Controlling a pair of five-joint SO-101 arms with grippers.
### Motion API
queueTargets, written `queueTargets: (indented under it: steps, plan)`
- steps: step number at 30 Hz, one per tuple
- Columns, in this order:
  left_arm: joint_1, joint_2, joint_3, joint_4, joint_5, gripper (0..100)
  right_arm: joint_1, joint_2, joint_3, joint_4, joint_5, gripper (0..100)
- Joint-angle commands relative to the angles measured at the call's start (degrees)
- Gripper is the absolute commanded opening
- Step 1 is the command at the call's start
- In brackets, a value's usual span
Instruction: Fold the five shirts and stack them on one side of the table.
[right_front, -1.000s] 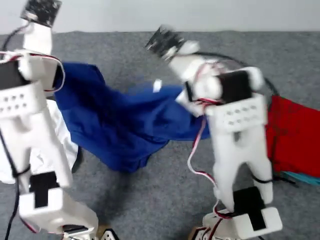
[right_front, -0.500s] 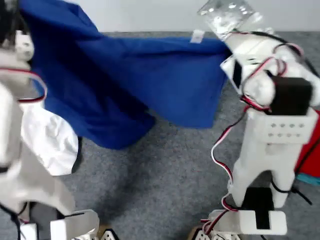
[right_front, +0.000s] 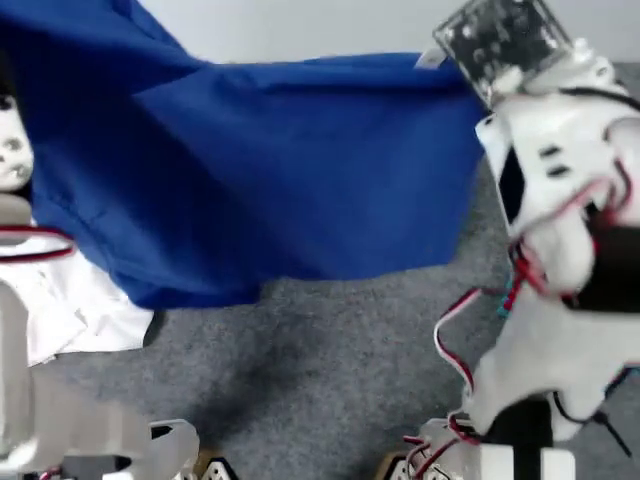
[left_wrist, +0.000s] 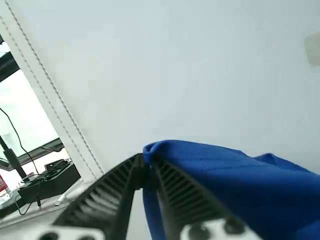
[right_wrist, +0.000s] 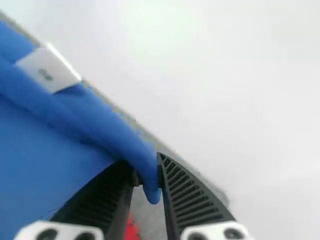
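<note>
The left gripper (left_wrist: 144, 167) is clamped on one top corner of the blue shirt (right_front: 300, 170), and a white shirt (right_front: 85, 310) lies crumpled on the desk (right_front: 330, 390) beneath it. Between the grippers the blue shirt hangs spread like a curtain. The right gripper (right_wrist: 147, 172) pinches the opposite corner, beside the collar tag (right_wrist: 49, 72). This looks like the spreading step. Next, both grippers should lower together and lay the shirt flat on the bare grey stretch below, keeping its hem off the white shirt.
</note>
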Motion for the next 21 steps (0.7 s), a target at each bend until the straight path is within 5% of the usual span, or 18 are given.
queueTargets:
  steps: [1, 12, 21]
  plan:
    - [0.09, -3.08, -1.54, 0.00, -0.18, 1, 0.13, -5.76, -3.25, 1.36, 0.62, 1.3]
    - [0.09, -11.69, -1.10, -1.41, -4.57, 2, 2.07, -19.21, -0.26, 9.10, 4.22, 1.3]
    - [1.14, -1.23, 13.32, -1.49, -10.20, 2, 1.63, -16.75, 32.18, 0.13, 4.57, 1.3]
